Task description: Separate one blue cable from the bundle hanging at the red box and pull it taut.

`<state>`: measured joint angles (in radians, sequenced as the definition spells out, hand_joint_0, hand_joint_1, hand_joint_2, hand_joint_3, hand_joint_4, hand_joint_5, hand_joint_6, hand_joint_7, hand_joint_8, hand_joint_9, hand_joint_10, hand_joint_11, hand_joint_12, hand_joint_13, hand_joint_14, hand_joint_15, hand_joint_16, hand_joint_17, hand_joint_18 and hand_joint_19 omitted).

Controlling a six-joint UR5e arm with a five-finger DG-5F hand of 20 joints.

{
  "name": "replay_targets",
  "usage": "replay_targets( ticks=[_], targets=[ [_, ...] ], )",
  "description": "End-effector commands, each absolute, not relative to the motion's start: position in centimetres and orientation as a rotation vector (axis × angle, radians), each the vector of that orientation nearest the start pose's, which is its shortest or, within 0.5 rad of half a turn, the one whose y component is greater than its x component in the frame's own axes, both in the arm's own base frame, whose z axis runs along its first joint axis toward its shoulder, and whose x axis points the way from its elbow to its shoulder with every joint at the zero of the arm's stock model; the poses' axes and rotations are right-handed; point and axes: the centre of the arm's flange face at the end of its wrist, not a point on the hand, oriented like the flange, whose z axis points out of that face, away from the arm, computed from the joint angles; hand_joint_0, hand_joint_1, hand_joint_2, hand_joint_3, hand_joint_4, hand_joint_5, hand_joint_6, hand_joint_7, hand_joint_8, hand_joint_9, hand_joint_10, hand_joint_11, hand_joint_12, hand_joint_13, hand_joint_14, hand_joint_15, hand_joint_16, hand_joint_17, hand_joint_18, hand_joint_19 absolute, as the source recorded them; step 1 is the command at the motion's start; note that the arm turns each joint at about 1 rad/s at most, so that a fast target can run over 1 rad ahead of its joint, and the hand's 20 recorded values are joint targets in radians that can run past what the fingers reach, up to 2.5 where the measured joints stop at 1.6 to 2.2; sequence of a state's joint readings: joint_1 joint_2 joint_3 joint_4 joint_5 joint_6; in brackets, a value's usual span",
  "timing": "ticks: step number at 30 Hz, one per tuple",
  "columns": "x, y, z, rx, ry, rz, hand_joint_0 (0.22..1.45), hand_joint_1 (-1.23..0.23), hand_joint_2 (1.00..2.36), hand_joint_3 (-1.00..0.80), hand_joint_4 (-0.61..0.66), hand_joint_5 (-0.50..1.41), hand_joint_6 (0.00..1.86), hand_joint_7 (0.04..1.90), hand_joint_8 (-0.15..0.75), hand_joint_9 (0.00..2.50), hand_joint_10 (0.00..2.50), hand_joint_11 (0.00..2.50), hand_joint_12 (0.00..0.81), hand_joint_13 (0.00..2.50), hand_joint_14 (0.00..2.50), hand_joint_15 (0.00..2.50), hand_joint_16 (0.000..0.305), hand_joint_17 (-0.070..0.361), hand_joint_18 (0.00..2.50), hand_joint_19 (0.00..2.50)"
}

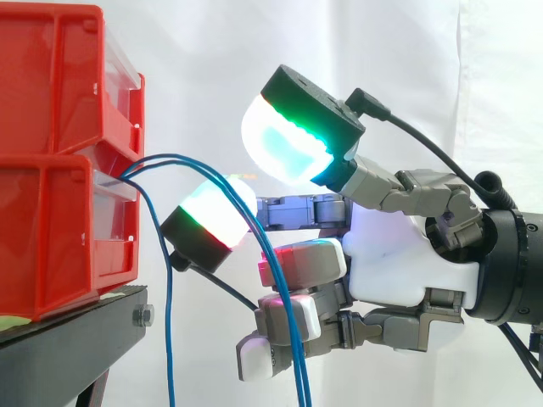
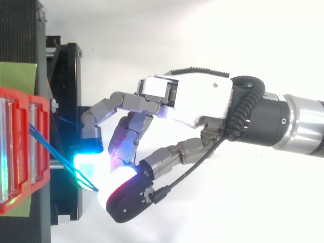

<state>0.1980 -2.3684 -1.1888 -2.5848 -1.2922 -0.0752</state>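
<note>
From the side, the bundle (image 1: 169, 339) of blue cables comes out between the two stacked red bins (image 1: 51, 229) on the black stand (image 1: 76, 331), arches over and hangs free. One strand drops close to the bins, and a pair (image 1: 299, 386) swings further out and falls across the front of my lower fingers. My hand (image 1: 390, 254) is open — fingers loosely bent and spread, the two glowing pads (image 1: 284, 144) well apart, nothing pinched between them. Whether the pair touches me I cannot tell. The cables look thin, light and limp, with just enough spring to hold that arch. I judge they would slip off a smooth pad unless pinched squarely, and a hard tug might drag them out of the bins. The best hold seems to be one strand of the pair, just below the arch, where it stands clear of the lone one. From above, my hand (image 2: 192, 96) reaches in from the right toward the red bins (image 2: 43, 126), and the bundle (image 2: 39, 136) runs from the bin front out over the black stand (image 2: 66, 76) — ending beside my cyan pad (image 2: 88, 162).
</note>
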Motion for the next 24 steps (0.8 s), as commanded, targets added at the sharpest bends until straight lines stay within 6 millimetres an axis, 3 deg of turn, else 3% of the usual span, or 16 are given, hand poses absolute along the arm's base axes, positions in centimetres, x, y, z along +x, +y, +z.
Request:
replay_targets(
  ticks=[1, 6, 17, 20, 24],
  targets=[
    [78.8, -0.5, 21.6, 1.120, 1.068, 1.176, 0.54, -0.67, 1.00, -0.50, 0.14, -0.20, 0.84, 0.94, 0.323, 1.20, 0.02, 1.26, 0.382, 1.19, 0.03, 0.89, 0.049, 0.109, 0.79, 0.57],
    [78.8, -0.4, 21.6, 1.137, 1.057, 1.196, 0.54, -0.64, 1.00, -0.50, 0.14, -0.19, 0.74, 0.97, 0.324, 1.10, 0.02, 1.07, 0.382, 1.12, 0.03, 0.77, 0.050, 0.113, 0.78, 0.55],
    [78.8, -0.2, 21.4, 1.167, 1.034, 1.239, 0.53, -0.60, 1.00, -0.50, 0.15, -0.15, 0.51, 1.27, 0.312, 0.94, 0.02, 0.78, 0.385, 0.97, 0.02, 0.65, 0.051, 0.115, 0.71, 0.54],
    [78.8, 0.0, 21.1, 1.171, 1.028, 1.249, 0.53, -0.60, 1.00, -0.50, 0.16, -0.15, 0.50, 1.24, 0.311, 0.90, 0.02, 0.68, 0.388, 0.91, 0.02, 0.57, 0.051, 0.115, 0.69, 0.52],
    [79.4, 0.2, 17.9, 1.208, 1.012, 1.298, 0.53, -0.58, 1.00, -0.50, 0.16, -0.15, 0.50, 1.22, 0.312, 0.87, 0.02, 0.64, 0.385, 0.90, 0.02, 0.54, 0.051, 0.115, 0.68, 0.51]
  ],
)
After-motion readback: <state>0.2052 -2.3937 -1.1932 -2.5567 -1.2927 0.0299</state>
